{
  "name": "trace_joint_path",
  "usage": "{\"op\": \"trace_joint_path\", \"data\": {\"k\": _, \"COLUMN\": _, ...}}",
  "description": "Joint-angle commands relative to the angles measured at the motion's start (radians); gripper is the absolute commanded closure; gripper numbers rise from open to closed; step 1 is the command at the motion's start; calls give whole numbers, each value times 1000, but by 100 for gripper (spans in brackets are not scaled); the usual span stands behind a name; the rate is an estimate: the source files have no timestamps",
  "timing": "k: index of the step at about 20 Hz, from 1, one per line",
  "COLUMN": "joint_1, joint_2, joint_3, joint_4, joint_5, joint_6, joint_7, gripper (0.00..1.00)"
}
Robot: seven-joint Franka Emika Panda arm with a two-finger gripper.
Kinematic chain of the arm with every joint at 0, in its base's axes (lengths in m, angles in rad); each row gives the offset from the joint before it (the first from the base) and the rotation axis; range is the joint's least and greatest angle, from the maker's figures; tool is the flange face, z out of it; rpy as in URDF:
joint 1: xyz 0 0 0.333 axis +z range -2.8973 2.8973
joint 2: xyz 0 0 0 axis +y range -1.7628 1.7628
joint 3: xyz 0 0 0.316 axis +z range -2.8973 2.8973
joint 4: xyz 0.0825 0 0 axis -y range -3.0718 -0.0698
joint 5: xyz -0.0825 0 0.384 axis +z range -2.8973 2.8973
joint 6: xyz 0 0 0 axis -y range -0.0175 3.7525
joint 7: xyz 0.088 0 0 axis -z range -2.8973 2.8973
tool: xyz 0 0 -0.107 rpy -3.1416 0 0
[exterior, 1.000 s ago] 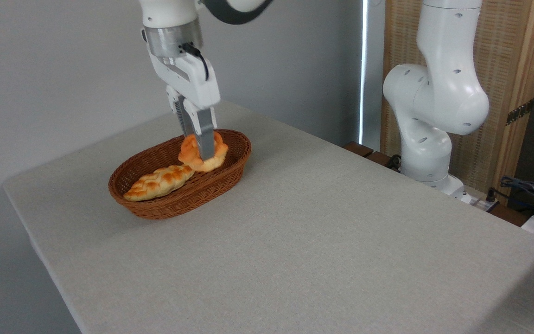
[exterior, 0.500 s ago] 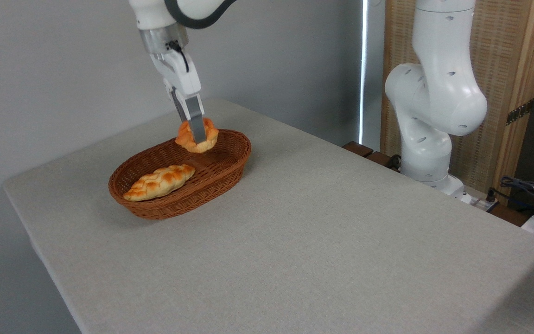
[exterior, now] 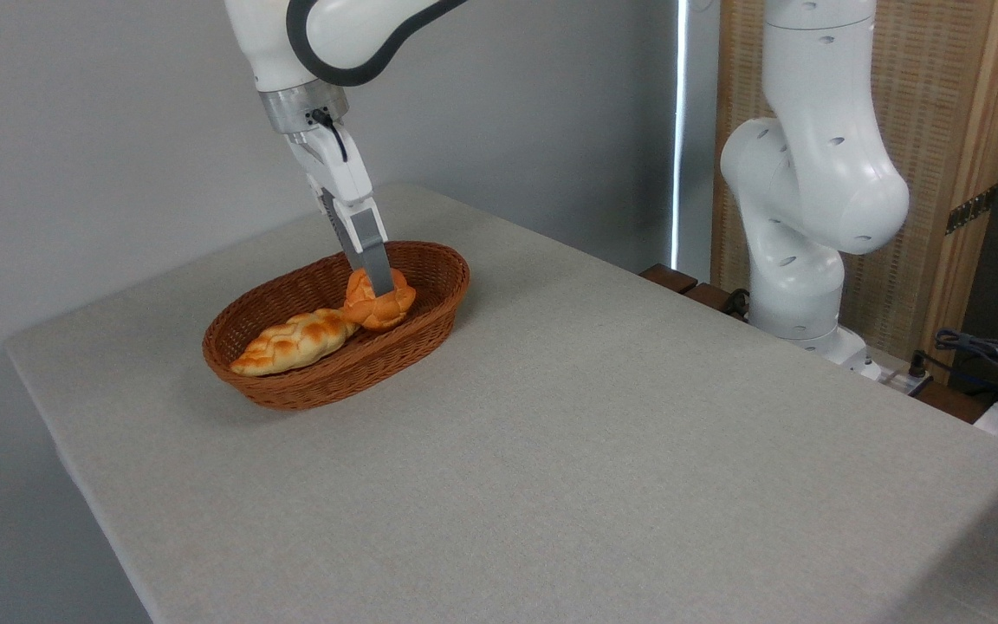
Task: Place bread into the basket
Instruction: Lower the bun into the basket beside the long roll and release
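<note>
Hand [exterior: 375,282] releases bread [exterior: 380,305] inside basket [exterior: 317,386]; loaf [exterior: 293,341] alongside

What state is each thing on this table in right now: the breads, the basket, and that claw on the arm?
Small orange-golden knotted bun: down inside the basket, released by the claw, next to the loaf.
Long braided pale-golden loaf: lying flat in the basket, untouched.
Oval reddish-brown wicker basket: upright on the table, holding both breads.
Two-finger gripper: tilted, open at the bun.
Grey table: carrying the basket.
</note>
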Motion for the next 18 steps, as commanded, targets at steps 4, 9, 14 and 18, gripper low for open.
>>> {"op": "trace_joint_path", "data": {"k": 4, "joint_1": -3, "joint_2": -18, "joint_3": 30, "joint_4": 20, "joint_5": 4, "joint_6": 0, "joint_7": -9, "gripper": 0}}
{"op": "trace_joint_path", "data": {"k": 9, "joint_1": -2, "joint_2": -38, "joint_3": 194, "joint_4": 127, "joint_5": -180, "joint_6": -15, "joint_7": -3, "gripper": 0}}
{"op": "trace_joint_path", "data": {"k": 14, "joint_1": 4, "joint_2": -112, "joint_3": 314, "joint_4": 132, "joint_5": -174, "joint_6": -35, "joint_7": 189, "gripper": 0}}
{"op": "trace_joint_path", "data": {"k": 18, "joint_1": 7, "joint_2": -147, "joint_3": 446, "joint_4": 155, "joint_5": -174, "joint_6": -141, "joint_7": 389, "gripper": 0}}
